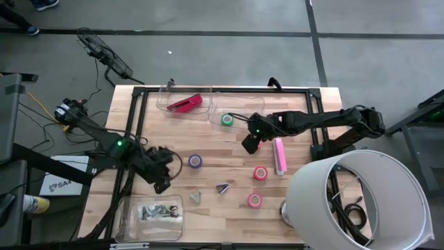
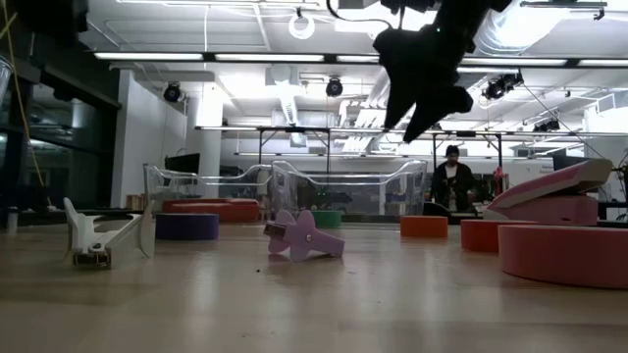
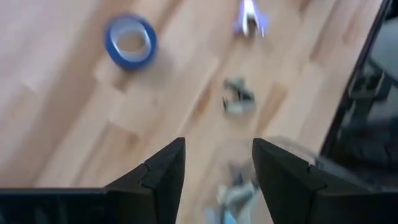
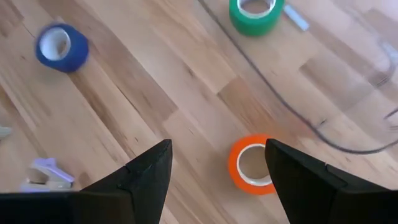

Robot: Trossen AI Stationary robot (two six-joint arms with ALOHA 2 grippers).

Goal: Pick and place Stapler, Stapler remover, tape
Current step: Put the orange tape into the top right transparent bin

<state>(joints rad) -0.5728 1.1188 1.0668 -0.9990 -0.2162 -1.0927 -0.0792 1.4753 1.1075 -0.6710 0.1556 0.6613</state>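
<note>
Right claw (image 4: 217,180), centre frame, gapes empty over our red-pink tape roll (image 4: 252,165); off-centre fingers could nudge it away.

Left wrist view: grey stapler remover (image 3: 239,102) smeared by blur, shape unclear; clear bin (image 3: 249,193) near the tabletop edge blurred, contents unreadable. Overhead: white lampshade (image 1: 361,201) hides the tabletop's near right corner. Right wrist view: orange tape roll (image 4: 252,165) partly behind a finger; purple stapler remover (image 4: 46,174) blurred.
</note>
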